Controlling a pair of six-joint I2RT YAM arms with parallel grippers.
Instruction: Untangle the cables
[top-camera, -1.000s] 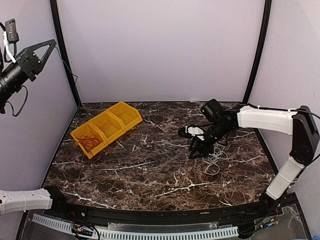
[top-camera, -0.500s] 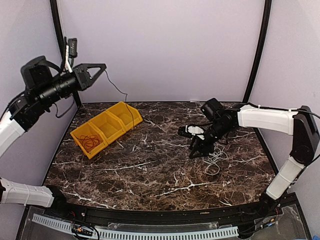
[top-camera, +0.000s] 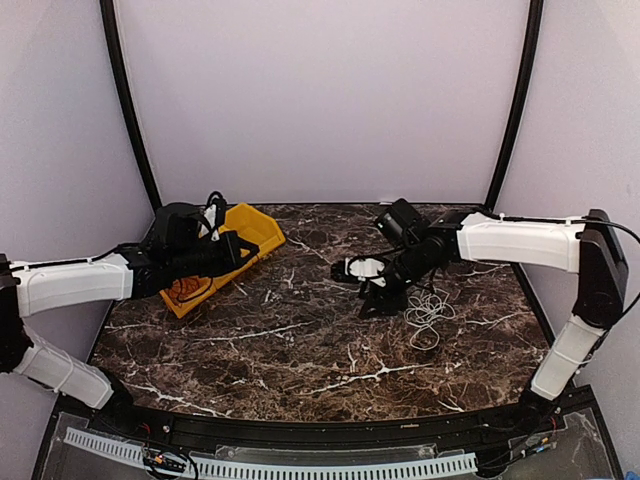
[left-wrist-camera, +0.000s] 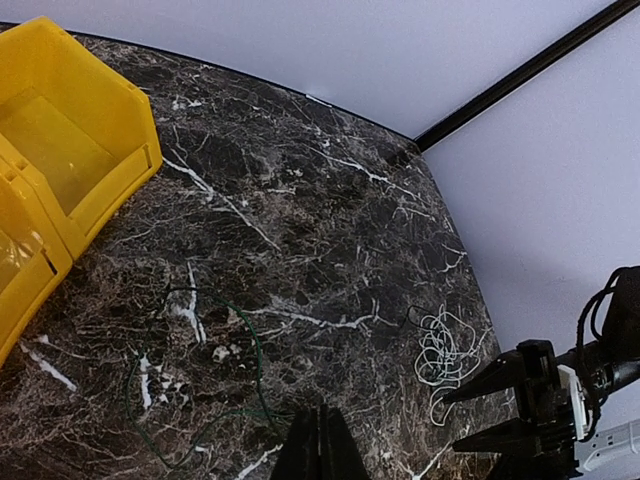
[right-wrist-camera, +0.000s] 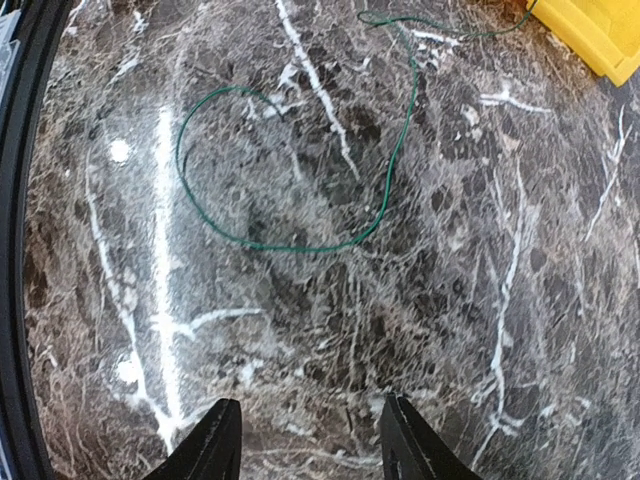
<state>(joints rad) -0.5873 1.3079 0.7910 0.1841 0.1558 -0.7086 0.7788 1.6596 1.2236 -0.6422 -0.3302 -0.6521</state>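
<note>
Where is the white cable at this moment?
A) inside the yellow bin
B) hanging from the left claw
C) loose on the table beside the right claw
C: the white cable lies as a loose tangle on the marble table, next to the open right claw.

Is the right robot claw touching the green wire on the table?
Apart. The right wrist view shows the open right gripper with a stretch of bare marble between its fingertips and the green wire ahead.

Dark marble table (top-camera: 300, 350), lilac walls (top-camera: 320, 100)
</note>
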